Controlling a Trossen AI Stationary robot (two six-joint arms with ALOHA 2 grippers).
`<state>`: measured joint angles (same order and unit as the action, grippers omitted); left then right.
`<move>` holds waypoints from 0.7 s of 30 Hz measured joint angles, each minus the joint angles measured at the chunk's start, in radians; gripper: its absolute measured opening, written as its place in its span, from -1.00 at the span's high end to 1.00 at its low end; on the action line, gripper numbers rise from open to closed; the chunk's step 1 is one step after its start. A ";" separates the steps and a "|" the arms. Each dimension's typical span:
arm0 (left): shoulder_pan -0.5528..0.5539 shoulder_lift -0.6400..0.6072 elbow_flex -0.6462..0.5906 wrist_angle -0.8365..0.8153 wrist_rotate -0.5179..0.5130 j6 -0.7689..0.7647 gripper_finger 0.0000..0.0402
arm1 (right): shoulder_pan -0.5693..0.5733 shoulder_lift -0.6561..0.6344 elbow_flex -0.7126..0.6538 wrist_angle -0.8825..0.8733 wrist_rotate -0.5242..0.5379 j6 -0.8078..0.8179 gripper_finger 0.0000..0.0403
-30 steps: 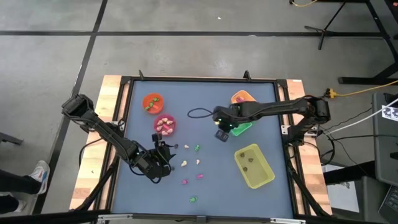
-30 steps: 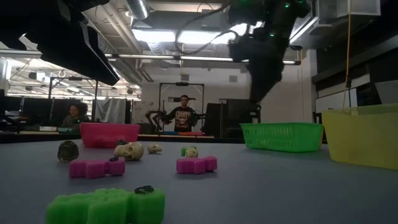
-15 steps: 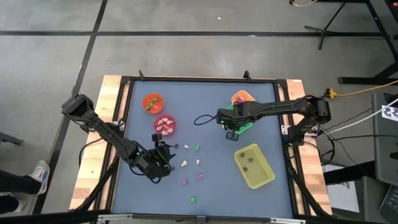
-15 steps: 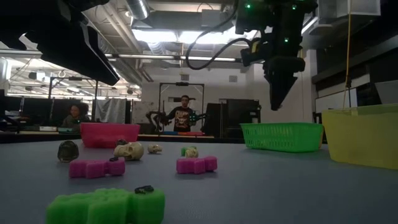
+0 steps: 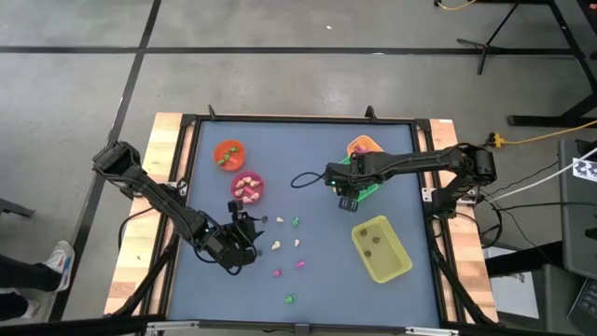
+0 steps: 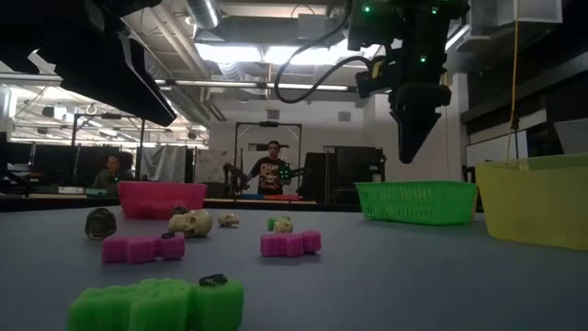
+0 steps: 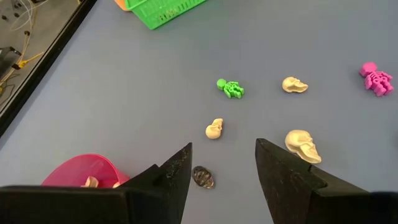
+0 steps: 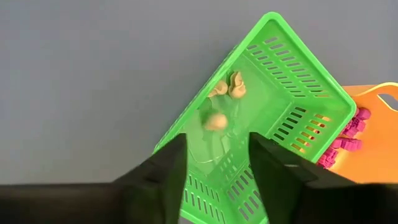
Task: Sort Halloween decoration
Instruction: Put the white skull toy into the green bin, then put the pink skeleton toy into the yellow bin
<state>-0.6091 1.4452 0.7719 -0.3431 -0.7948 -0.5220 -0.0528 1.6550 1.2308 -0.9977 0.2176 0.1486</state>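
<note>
My right gripper [image 8: 212, 163] has its fingers apart with nothing between them, and it hangs over the green tray [image 8: 292, 112]. Below it I see three cream-white trinkets [image 8: 227, 87] in this tray; one of them looks a little blurred, so I judge it is maybe just falling in, but I cannot be sure. Just beside the green tray is the orange tray [image 8: 379, 149] with pink trinkets [image 8: 348, 134] in it. So I think the step in hand is the drop of a cream piece.

My left gripper [image 7: 222, 163] waits low over the table, fingers also parted and empty. Just in front of it lie a dark trinket [image 7: 203, 177], a small cream skull [image 7: 214, 128] and a bigger cream skull [image 7: 303, 145]; farther off are a green figure [image 7: 231, 88], another cream skull [image 7: 294, 84] and a pink figure [image 7: 376, 79]. The pink cup [image 7: 81, 182] is near my left fingers.

Next I should bring the left gripper over the loose pieces in the middle of the table [image 5: 308, 149], choose one, and close on it gently, since they are tiny
</note>
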 joint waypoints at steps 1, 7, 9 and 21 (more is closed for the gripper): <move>0.000 0.000 0.000 0.000 0.000 0.000 0.20 | 0.000 0.000 0.000 0.000 0.000 0.000 0.14; 0.000 0.000 0.000 0.014 0.002 -0.025 0.20 | 0.000 0.000 0.000 0.002 0.000 0.001 -0.16; 0.000 0.000 0.000 0.047 0.029 -0.054 0.20 | 0.000 0.000 0.000 0.004 0.000 0.001 -0.21; -0.032 0.122 0.000 0.379 0.238 -0.044 0.20 | 0.000 0.000 0.001 0.014 -0.001 0.002 -0.24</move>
<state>-0.6408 1.5676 0.7723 0.0359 -0.5564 -0.5663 -0.0528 1.6547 1.2316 -0.9836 0.2169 0.1505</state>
